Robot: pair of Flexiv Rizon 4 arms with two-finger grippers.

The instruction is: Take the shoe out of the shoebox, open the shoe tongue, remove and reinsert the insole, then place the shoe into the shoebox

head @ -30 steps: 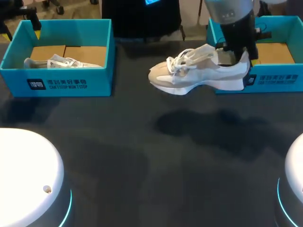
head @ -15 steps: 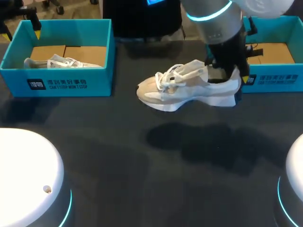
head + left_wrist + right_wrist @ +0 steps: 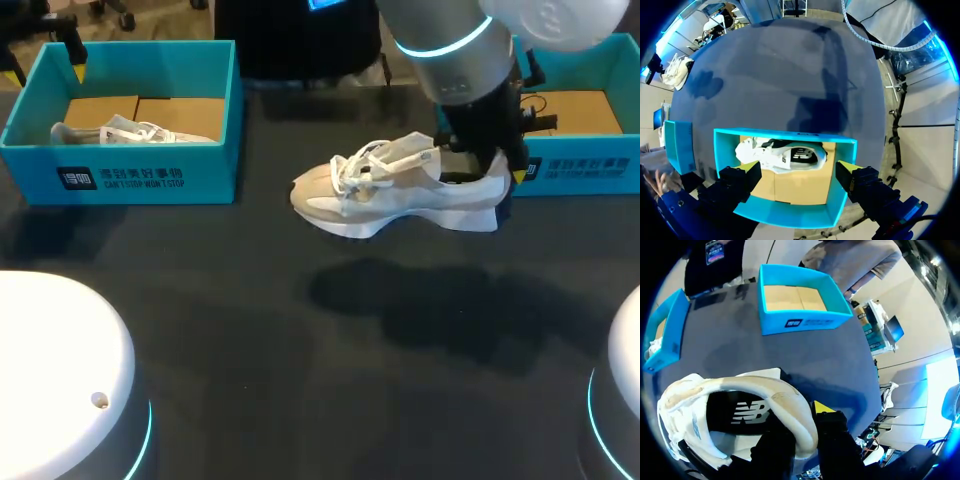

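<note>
A white and beige shoe [image 3: 390, 190] hangs above the dark table, toe toward the left, just in front of the empty right shoebox [image 3: 590, 165]. My right gripper [image 3: 500, 172] is shut on its heel collar. In the right wrist view the shoe's heel [image 3: 785, 405] sits between the fingers, one inside the shoe and one outside, with the right gripper [image 3: 802, 435] closed on it. My left gripper [image 3: 797, 167] stands open above the left shoebox [image 3: 790, 215], which holds a second white shoe [image 3: 782, 155]. In the head view the left gripper [image 3: 46, 62] is over that box's far left corner.
Both blue shoeboxes stand at the back of the table [image 3: 300, 330], the left shoebox [image 3: 150, 175] with a shoe [image 3: 130, 131] on its cardboard floor. The right box [image 3: 797, 305] shows a bare cardboard floor. White round arm bases [image 3: 60, 380] fill the front corners.
My right arm has carried the shoe leftward and slightly lower, away from the right shoebox toward the table's middle. The left arm has not moved.
</note>
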